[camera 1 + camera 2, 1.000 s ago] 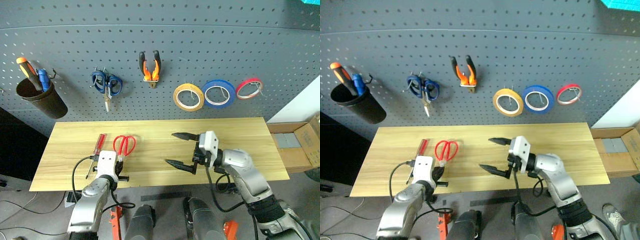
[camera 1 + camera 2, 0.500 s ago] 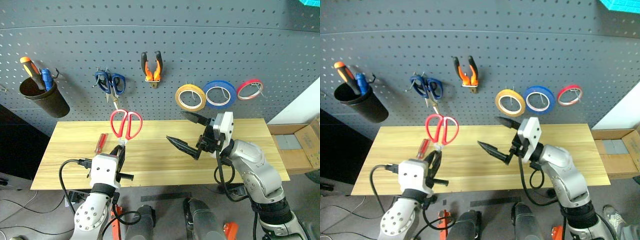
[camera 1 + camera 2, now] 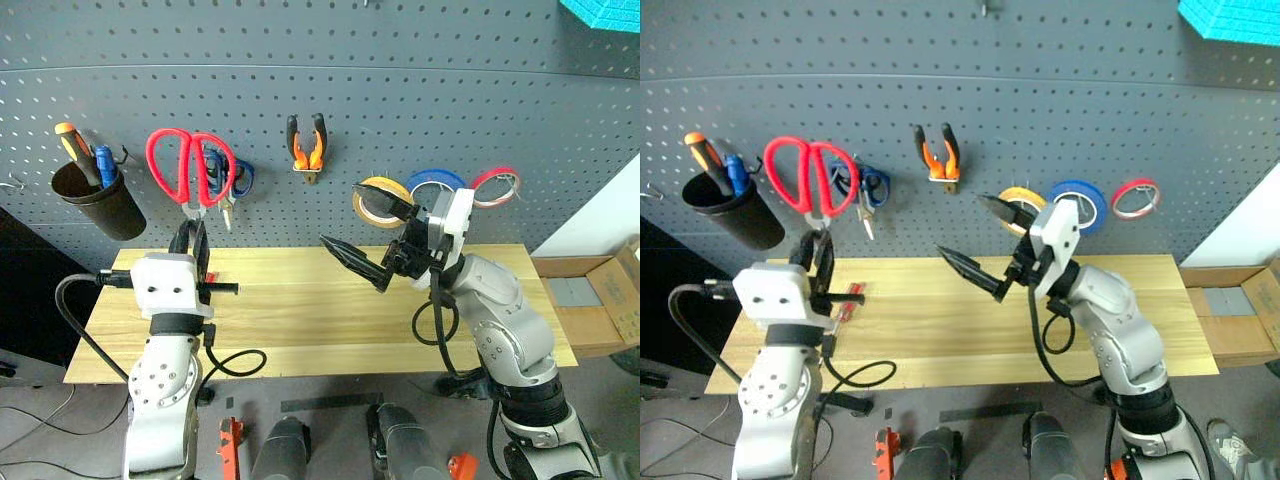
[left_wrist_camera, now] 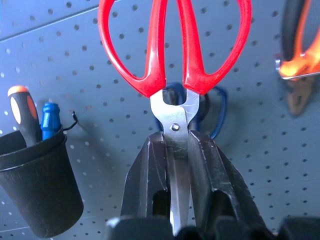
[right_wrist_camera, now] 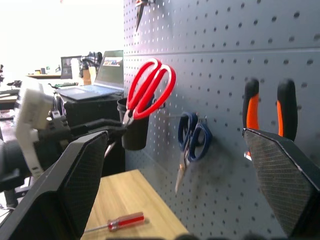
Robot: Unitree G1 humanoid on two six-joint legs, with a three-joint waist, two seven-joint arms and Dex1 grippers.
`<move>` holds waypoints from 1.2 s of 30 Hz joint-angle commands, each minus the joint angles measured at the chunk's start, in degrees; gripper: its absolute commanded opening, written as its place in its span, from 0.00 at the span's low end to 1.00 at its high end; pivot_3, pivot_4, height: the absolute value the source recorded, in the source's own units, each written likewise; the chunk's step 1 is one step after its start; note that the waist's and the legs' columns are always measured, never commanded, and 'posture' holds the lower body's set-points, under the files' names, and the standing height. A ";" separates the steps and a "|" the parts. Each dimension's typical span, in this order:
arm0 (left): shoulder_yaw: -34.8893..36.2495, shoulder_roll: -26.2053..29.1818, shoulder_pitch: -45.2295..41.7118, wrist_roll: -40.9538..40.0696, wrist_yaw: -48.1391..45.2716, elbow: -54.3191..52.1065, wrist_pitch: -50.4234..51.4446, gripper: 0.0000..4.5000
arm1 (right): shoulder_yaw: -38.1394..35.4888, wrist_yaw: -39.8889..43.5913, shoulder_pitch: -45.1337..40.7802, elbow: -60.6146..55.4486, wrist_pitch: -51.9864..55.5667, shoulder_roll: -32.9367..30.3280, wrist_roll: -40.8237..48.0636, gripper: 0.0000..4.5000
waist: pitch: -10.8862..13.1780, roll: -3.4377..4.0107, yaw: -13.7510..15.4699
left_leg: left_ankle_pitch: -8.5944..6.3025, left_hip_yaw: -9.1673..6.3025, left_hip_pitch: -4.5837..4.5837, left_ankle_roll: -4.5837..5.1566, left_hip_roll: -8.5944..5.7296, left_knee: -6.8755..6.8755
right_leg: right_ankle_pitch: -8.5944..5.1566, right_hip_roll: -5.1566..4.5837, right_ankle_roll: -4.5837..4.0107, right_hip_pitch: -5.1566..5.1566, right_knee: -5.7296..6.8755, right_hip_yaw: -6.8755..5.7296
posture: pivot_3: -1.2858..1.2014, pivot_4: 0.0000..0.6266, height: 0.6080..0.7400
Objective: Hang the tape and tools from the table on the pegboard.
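At the far left of the pegboard (image 3: 400,60) a black cup (image 3: 95,200) is seen hanging, with an orange-handled screwdriver (image 3: 72,142) and a blue-handled tool (image 3: 104,163) stood in it. Just right of it the left tool (image 3: 190,238) is held up in front of the board, clenched on the blades of the red-handled scissors (image 3: 190,170) — handles up, long axis near vertical, blades running down between the black fingers (image 4: 150,175). Directly behind the red loops the blue-handled scissors (image 3: 232,180) are hung on their hook, so the free hooks are judged to lie above or to either side of the loops, and the left arm is plainly the nearer one for the hang. Which hook is meant cannot be told.

Below, on the desk (image 3: 300,320), the slim red-handled screwdriver (image 3: 845,296) is left lying near the left arm, not yet hung. Further right on the board the orange-and-black pliers (image 3: 305,145) are already hung, jaws down. Next comes the right tool (image 3: 372,238), raised over the middle of the desk, spread wide and holding nothing — its fingers partly cover the yellow-tan tape (image 3: 372,200), which is hung on the board. Beside that the blue tape ring (image 3: 435,185) and the red tape ring (image 3: 497,184) are hung in a row. No brand, label or writing can be read anywhere.
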 commanded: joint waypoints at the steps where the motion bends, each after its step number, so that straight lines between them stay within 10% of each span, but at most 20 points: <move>1: 0.78 0.13 -1.26 -1.03 -0.23 1.77 -1.11 0.05 | -0.44 -0.30 -1.58 -1.11 -1.09 0.56 0.44 1.00 | -0.04 0.00 0.01 | 0.00 -0.01 0.00 0.00 0.00 0.00 | 0.00 0.00 0.00 0.00 0.01 0.00 | 0.53 0.26 1.00; 17: 0.69 0.17 -6.79 -6.35 -2.30 10.70 5.91 0.05 | 0.32 -1.24 -1.67 -1.25 -0.24 0.18 -1.01 1.00 | -0.11 0.00 -0.15 | 0.00 -0.02 0.05 0.00 0.01 0.03 | 0.02 -0.01 -0.01 0.02 0.08 0.00 | 0.52 0.28 1.00; 28: 1.59 0.88 -7.59 -7.29 -2.53 11.03 7.33 0.95 | 0.60 -1.51 -1.17 -1.58 -0.18 -0.33 -0.91 1.00 | -0.11 0.00 -0.17 | 0.00 -0.02 0.07 0.00 0.03 0.03 | 0.02 -0.01 -0.01 0.03 0.10 0.01 | 0.52 0.31 1.00; 36: 4.90 2.39 -1.60 -7.67 -2.94 15.19 9.11 0.99 | 5.88 1.30 1.36 -2.00 1.76 -4.93 -4.13 1.00 | -0.10 0.01 -0.43 | 0.00 0.00 0.13 0.01 0.05 0.02 | 0.01 -0.01 -0.01 0.04 0.10 0.04 | 0.52 0.34 1.00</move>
